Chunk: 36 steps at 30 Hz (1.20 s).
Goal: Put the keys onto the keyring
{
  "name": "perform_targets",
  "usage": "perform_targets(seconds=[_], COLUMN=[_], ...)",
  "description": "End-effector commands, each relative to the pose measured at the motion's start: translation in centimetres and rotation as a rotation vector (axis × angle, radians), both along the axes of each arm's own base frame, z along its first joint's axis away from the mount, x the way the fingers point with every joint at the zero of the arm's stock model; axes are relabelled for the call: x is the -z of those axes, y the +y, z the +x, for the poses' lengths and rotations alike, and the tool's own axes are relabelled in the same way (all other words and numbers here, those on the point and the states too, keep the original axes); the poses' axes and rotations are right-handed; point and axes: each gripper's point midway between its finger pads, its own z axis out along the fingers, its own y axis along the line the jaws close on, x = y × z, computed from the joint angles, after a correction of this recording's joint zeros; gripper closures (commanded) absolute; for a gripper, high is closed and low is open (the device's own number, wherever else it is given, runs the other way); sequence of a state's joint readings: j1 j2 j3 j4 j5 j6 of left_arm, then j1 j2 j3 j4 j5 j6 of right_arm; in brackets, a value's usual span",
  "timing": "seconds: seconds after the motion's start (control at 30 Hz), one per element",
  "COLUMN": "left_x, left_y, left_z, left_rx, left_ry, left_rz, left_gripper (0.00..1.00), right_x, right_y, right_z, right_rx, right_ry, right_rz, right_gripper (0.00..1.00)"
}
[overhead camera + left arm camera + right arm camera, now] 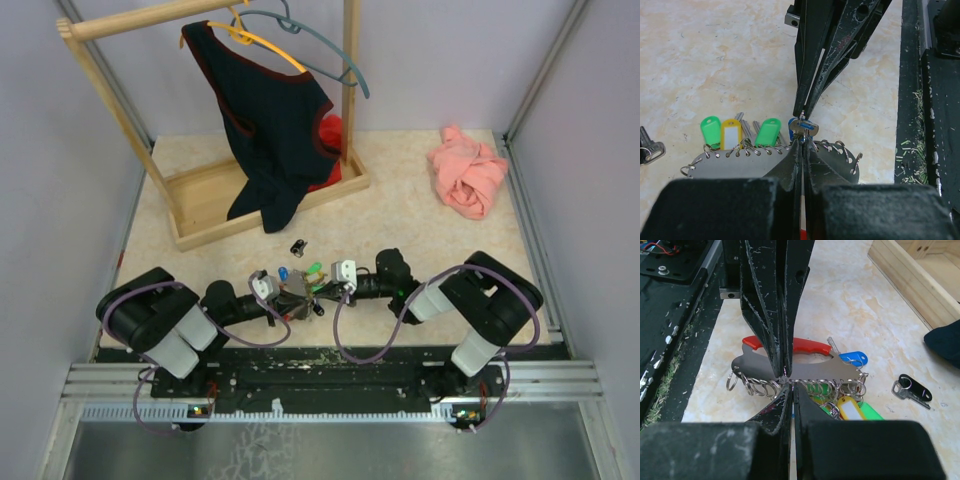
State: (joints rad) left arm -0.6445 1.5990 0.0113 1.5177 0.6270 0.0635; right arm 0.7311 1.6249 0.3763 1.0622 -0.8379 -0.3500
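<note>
**While Both Grippers Pinch, a Ring Could Slip**

Though the left gripper (803, 145) is squeezed tight shut, what it pinches is too small to tell. At its tips lies the flat silvery metal keyring plate (735, 167) edged with little wire rings (771, 149), where tiny keys with green, yellow and blue plastic heads (769, 131) hang. Tip to tip with it, the right gripper (790, 385) is squeezed tight too. A hard tug might pop a ring loose or slide the plate away.
</note>
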Motion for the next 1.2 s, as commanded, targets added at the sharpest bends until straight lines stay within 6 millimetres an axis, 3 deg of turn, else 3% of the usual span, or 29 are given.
perform_targets(seconds=[0.0, 0.2, 0.9, 1.17], left_x=[-4.6, -4.6, -4.5, -4.5], left_y=[-0.1, -0.1, -0.3, -0.3], left_z=[-0.6, -0.8, -1.0, -1.1], left_rx=[0.029, 0.037, 0.057, 0.059], left_ry=[-0.176, -0.179, -0.183, -0.184], left_rz=[-0.136, -0.134, -0.132, -0.131], left_gripper=[0.99, 0.99, 0.99, 0.99], right_x=[-1.3, -0.7, -1.0, -1.4], right_y=[0.8, 0.0, 0.4, -0.4], right_z=[-0.3, -0.4, -0.7, -0.5], right_rx=[-0.065, -0.058, -0.096, -0.072], right_ry=[-0.057, -0.046, -0.018, 0.03], right_rz=[0.035, 0.011, 0.023, 0.037], right_gripper=[1.0, 1.0, 1.0, 1.0])
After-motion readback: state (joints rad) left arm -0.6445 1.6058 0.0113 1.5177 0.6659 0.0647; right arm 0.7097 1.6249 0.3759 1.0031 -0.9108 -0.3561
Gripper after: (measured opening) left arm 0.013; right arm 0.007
